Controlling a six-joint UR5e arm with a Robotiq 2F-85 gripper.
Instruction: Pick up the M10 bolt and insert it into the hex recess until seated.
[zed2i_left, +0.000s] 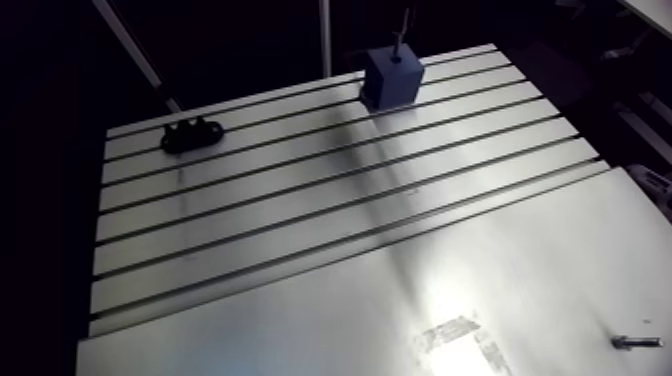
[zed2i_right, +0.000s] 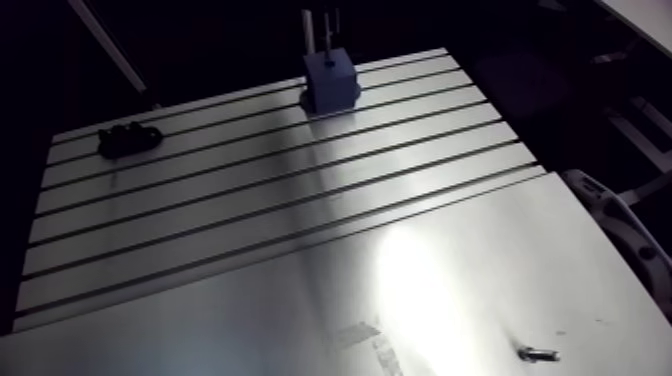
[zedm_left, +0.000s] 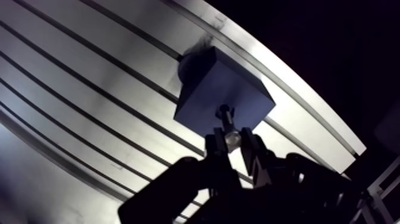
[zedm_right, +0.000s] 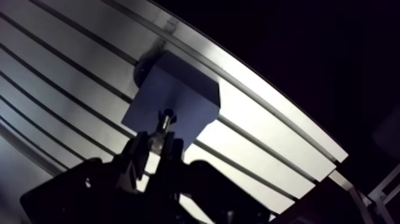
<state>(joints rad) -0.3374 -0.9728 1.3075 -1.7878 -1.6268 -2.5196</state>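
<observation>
The fingers (zedm_left: 215, 149) pinch the M10 bolt (zedm_left: 225, 119), its end just at the top of the blue block (zedm_left: 202, 95) on the tabletop's (zed2i_left: 300, 220) far side; I think this lines it up with the recess.

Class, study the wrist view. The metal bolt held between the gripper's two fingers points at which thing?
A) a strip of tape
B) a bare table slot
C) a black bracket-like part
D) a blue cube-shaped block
D: the gripper is shut on the metal bolt, whose tip is at the top face of the blue cube-shaped block, near an edge of the slotted aluminium table.
</observation>
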